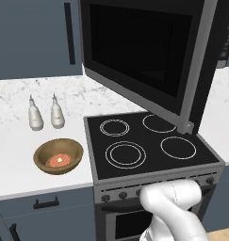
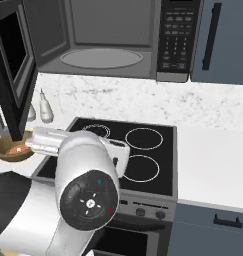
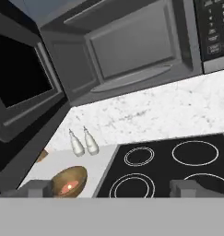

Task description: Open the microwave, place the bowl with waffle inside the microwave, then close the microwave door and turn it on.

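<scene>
The microwave (image 2: 108, 40) hangs above the stove with its grey cavity exposed, the glass turntable (image 2: 101, 58) inside and the button panel (image 2: 175, 37) at its right edge. The microwave door (image 1: 144, 52) stands swung out to the left over the stove. The brown wooden bowl with waffle (image 1: 58, 156) sits on the white counter left of the stove, below the door's outer edge. In the hand view my gripper (image 3: 112, 189) is open, fingertips (image 3: 37, 188) far apart and nothing between them. It hangs back from the stove, with the bowl (image 3: 69, 180) ahead at lower left.
The black four-ring stove (image 1: 149, 141) lies under the microwave. Two white bottles (image 1: 36, 115) stand on the marble counter (image 1: 12, 179) behind the bowl. Blue-grey cabinets (image 2: 220, 40) flank the microwave. White counter (image 2: 213, 165) extends right of the stove.
</scene>
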You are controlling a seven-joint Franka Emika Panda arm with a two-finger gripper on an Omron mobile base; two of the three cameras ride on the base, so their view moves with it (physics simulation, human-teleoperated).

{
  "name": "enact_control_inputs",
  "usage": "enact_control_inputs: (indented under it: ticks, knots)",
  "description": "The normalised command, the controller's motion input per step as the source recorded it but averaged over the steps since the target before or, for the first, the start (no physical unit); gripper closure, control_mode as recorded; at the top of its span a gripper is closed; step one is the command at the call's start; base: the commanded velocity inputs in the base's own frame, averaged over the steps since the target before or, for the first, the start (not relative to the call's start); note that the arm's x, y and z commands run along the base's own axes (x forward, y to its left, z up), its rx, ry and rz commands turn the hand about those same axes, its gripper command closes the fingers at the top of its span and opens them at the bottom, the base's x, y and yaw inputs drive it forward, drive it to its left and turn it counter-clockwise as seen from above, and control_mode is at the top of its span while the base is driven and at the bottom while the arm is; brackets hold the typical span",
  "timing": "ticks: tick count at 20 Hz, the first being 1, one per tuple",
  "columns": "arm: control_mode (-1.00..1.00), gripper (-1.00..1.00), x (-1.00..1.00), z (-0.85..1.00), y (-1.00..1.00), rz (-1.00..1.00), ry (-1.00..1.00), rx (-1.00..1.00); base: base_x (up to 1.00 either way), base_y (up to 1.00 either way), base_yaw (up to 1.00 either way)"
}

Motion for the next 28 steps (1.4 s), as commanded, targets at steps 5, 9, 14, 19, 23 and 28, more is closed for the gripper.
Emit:
enact_control_inputs:
  ticks: [5, 9, 14, 19, 23, 28]
  knots:
    - [-1.00, -1.00, 0.94, -0.10, 0.22, 0.69, 0.09, 0.08, 0.00, 0.00, 0.00]
    - [-1.00, -1.00, 0.99, -0.20, 0.68, 0.23, 0.14, 0.00, 0.00, 0.00, 0.00]
    - [-1.00, -1.00, 0.90, -0.04, 0.72, 0.13, 0.12, 0.00, 0.00, 0.00, 0.00]
    - [-1.00, -1.00, 0.61, -0.06, 0.86, 0.15, 0.09, 0.00, 0.00, 0.00, 0.00]
    - [-1.00, -1.00, -0.43, -0.02, 1.00, 0.36, -0.08, -0.01, 0.00, 0.00, 0.00]
    - [-1.00, -1.00, -0.98, 0.00, 1.00, 0.43, -0.25, 0.00, 0.00, 0.00, 0.00]
